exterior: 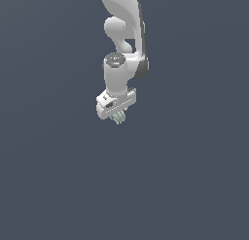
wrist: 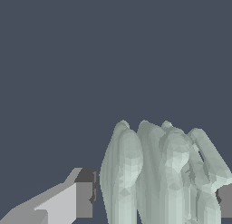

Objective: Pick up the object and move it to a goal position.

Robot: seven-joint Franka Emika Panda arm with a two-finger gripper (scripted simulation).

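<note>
While the pincer point(exterior: 118, 116) hangs under the white gripper block point(exterior: 115, 103), its jaws look closed on the object point(exterior: 118, 118), a tiny pale mint-green ridged lump that only just pokes out below the block in the exterior view. Wrist view backs this up: the ridged lump point(wrist: 163, 173) fills the gap between the two fingers, one grey pad point(wrist: 84, 198) sitting just beside its side with a thin dark sliver showing, the other pad point(wrist: 225, 200) touching or nearly touching at the picture's edge. Can't tell for sure if both pads bear firmly. Object is between the fingers, near the exterior view's centre, slightly to its left, below the arm point(exterior: 124, 35); whether it's off the dark blue-grey floor point(exterior: 58, 185) or resting on it, can't tell, no shadow or contact visible. No goal marker visible in either view. Risks, as I judge them: ridged rounded surface gives uneven contact, so the lump could twist or squirt out if the grip is light or the arm moves fast; that sliver at one pad suggests the hold may be one-sided; the lump sits low at the fingertips, so little margin if it slides down. With no goal in sight, overshoot is possible too.
</note>
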